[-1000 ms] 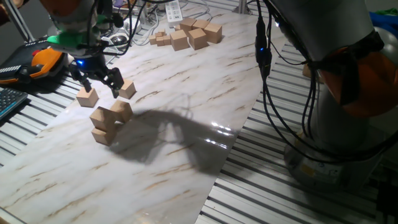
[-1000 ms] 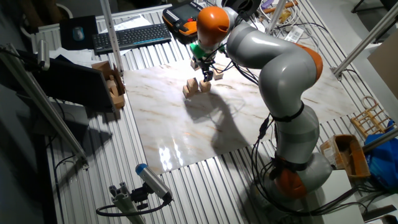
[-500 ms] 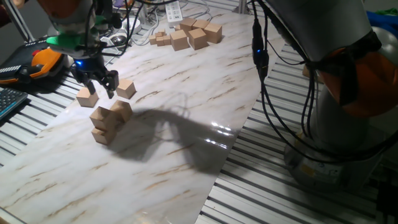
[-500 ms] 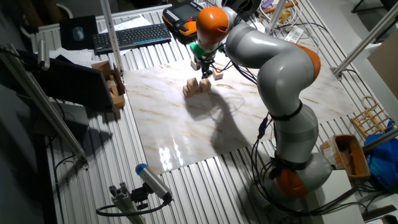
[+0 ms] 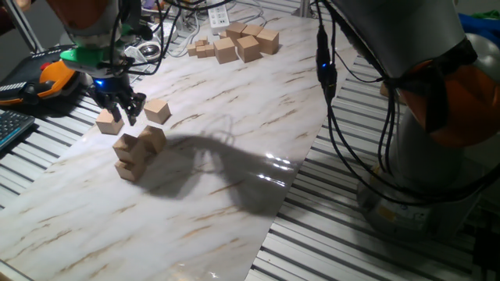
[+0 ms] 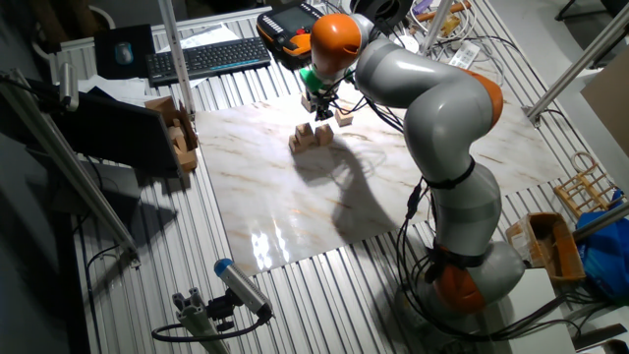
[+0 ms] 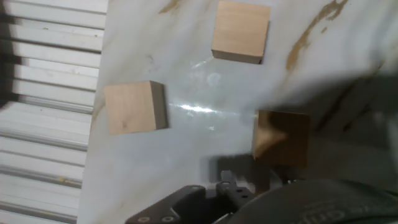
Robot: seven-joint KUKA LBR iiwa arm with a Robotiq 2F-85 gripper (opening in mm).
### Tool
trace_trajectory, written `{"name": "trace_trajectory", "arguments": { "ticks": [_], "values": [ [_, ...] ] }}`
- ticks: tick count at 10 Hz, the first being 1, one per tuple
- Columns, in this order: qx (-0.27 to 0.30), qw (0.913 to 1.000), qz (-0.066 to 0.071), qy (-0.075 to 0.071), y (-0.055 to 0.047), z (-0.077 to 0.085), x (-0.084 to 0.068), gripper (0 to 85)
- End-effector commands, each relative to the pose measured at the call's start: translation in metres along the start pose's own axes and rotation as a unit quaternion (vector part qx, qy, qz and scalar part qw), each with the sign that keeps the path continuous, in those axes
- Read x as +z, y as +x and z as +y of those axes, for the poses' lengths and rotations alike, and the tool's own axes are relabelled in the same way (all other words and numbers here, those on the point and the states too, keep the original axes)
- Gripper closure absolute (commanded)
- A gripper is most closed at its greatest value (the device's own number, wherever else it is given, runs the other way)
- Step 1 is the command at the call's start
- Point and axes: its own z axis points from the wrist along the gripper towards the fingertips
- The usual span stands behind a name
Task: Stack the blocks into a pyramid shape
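Leftward now, the hand [image 5: 119,108] (empty, fingers about half open, closing) hovers between two loose blocks [image 5: 157,111].

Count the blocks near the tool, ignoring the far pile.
5. Two loose blocks lie one on each side of the tool. Three form the heap: two stacked, a third beside them. More may be hidden behind it.

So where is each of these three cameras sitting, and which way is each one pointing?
One fixed view: low by the marble table, beside the arm's base, facing the gripper over the blocks; grey arm links at right.
The other fixed view: high, farther back, looking down; the whole arm shows.
Hand view: on the hand, looking straight down at three cubes; only dark gripper parts show at the bottom.
Both fixed views share the small heap and gripper.
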Motion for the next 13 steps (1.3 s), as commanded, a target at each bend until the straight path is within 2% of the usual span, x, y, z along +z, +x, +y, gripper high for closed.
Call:
{"name": "trace_trajectory", "arguments": {
  "ticks": [1, 2, 3, 6, 13],
  "values": [
    [-0.002, 1.0000, 0.002, 0.005, 0.001, 0.004, 0.000, 85.0],
    [0.000, 0.9999, 0.004, 0.009, 0.001, 0.011, -0.001, 85.0],
    [0.002, 0.9999, -0.002, 0.010, 0.000, 0.015, 0.000, 85.0],
    [0.009, 0.9999, -0.013, 0.001, 0.000, 0.027, 0.005, 85.0],
    [0.014, 0.9998, -0.016, 0.000, 0.002, 0.038, 0.013, 85.0]
  ]
}}
